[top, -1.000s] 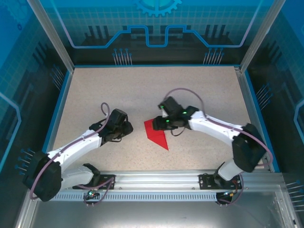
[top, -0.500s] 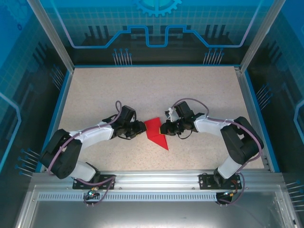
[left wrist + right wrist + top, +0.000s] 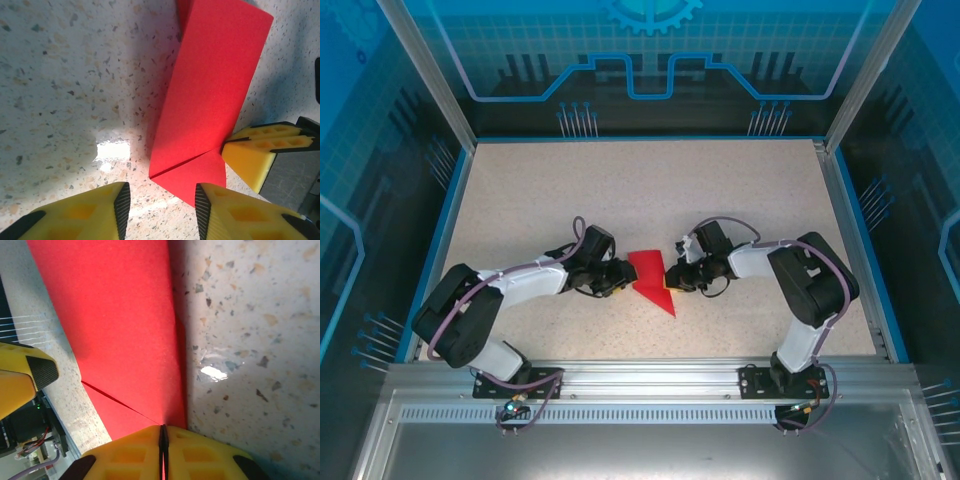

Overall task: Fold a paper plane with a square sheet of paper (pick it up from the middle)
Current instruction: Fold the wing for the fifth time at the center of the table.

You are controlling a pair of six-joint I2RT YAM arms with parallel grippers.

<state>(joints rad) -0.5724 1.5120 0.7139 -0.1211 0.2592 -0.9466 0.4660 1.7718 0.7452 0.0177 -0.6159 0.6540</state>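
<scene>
Scene: two robot arms meet over a folded red paper sheet at the middle of a speckled tabletop, one arm on each side of it.
Paper: a creased, pointed wedge, not yet a slim dart. Its broad end points away from the arm bases and its tip toward them. A short diagonal crease crosses it near the tip.
Right end effector: the yellow pads are pressed together on the sheet's right edge, and the red paper runs into the seam between them.
Left end effector: jaws partly apart and holding nothing, low over the tabletop at the wedge's left side, with the paper's left edge just in front of the gap.
Why held so: the right pinch appears to anchor the sheet by its edge so it cannot slide. That leaves the left end effector free to take or press the opposite side.
Lift: shadows along the paper's edges suggest it sits a little off the surface, though how much cannot be told.
Stage: judged mid-fold, with the long centre crease not yet made.
Next move calls for: the left jaws to line up on the thin edge without pushing it away.
Risk: the paper could buckle or tear between two opposed grips.
</scene>
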